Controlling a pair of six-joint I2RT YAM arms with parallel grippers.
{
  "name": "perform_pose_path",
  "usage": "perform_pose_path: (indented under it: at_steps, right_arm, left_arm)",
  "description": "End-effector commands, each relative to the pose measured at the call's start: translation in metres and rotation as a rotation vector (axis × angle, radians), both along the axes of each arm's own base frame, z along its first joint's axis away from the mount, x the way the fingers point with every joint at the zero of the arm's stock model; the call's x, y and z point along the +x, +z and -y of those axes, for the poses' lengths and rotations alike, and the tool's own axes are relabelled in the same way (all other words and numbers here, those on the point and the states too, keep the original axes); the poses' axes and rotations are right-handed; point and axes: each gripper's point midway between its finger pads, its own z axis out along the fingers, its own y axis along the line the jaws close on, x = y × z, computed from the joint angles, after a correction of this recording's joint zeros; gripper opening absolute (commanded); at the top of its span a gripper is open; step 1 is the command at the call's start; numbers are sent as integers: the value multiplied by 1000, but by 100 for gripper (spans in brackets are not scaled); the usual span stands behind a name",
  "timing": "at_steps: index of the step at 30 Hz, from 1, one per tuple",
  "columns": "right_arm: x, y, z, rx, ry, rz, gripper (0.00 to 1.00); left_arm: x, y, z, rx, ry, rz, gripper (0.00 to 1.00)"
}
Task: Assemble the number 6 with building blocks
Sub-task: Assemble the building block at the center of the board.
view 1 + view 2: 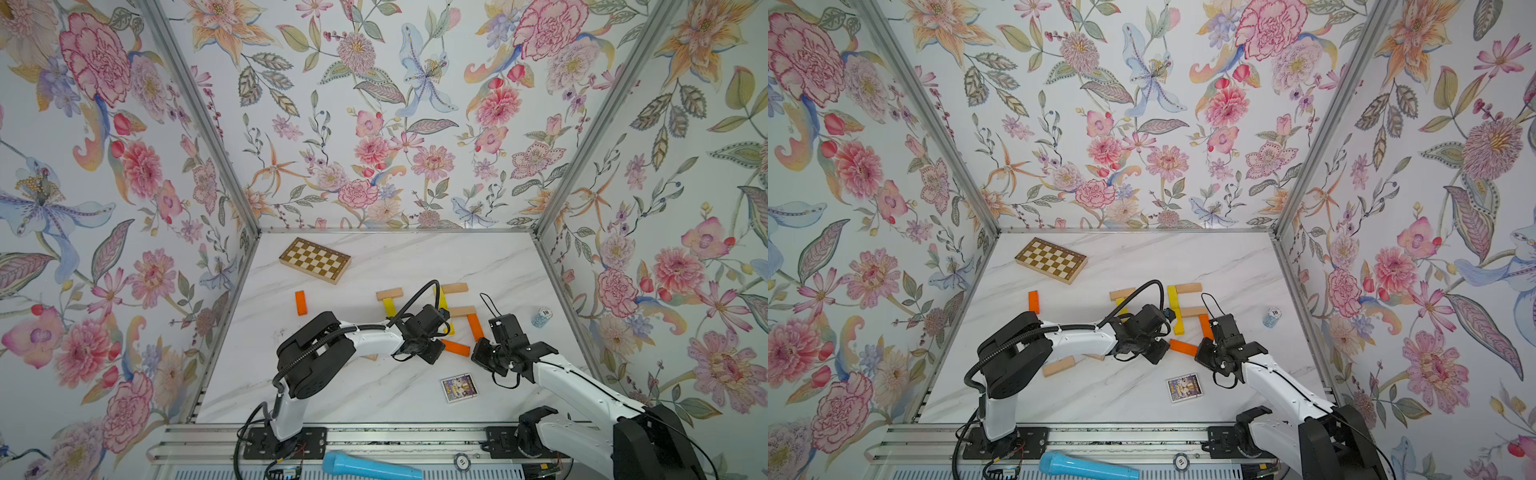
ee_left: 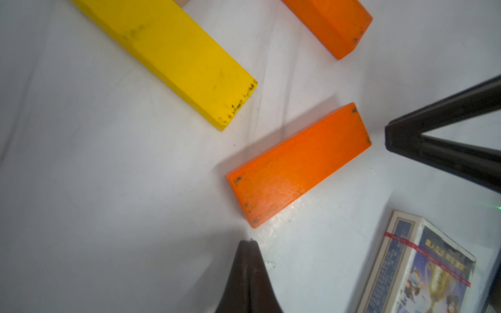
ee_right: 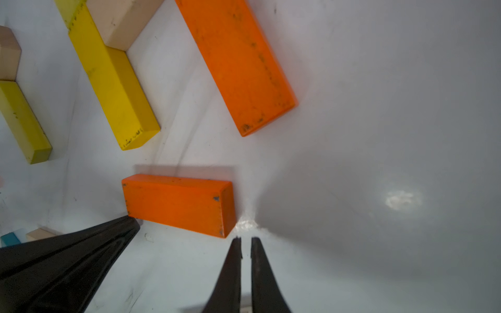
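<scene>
An orange block (image 1: 456,348) (image 2: 298,165) (image 3: 176,203) lies flat between my two grippers. My left gripper (image 2: 249,241) (image 1: 440,343) is shut and empty, its tip at one end of that block. My right gripper (image 3: 245,239) (image 1: 473,352) is at the other end, all but shut with only a thin slit, holding nothing. Behind the block stands the partial figure. It has a long yellow column (image 1: 446,309) (image 2: 173,59), two beige bars (image 1: 455,288) (image 1: 462,311) and a slanted orange block (image 1: 475,327) (image 3: 238,65).
A beige-and-yellow pair (image 1: 389,300) and a lone orange block (image 1: 301,303) lie to the left. Beige blocks (image 1: 1059,366) rest under the left arm. A chequered board (image 1: 314,260) lies at the back left, a picture card (image 1: 458,387) in front, and a chip stack (image 1: 541,318) at the right.
</scene>
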Motion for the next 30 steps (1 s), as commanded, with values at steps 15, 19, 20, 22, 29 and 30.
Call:
perform_pose_path:
  at_steps: [15,19,20,22,29,30]
  right_arm:
    - [-14,-14,-2,2,-3,-39,9]
    - [-14,-14,-6,13,7,-44,9]
    - [-14,-15,-6,13,7,-47,9]
    - [-14,-16,-7,14,11,-53,9]
    - [-9,-18,-9,30,-4,-54,9]
    - [-8,-18,-8,30,-7,-54,10]
  left_arm:
    - [28,-9,-13,102,92,33,0]
    - [32,-12,-11,114,98,34,0]
    - [32,-14,-10,117,95,31,0]
    - [32,-15,-8,116,90,27,0]
    - [28,-19,-5,109,74,1,0]
    - [27,-18,-5,104,73,0,0]
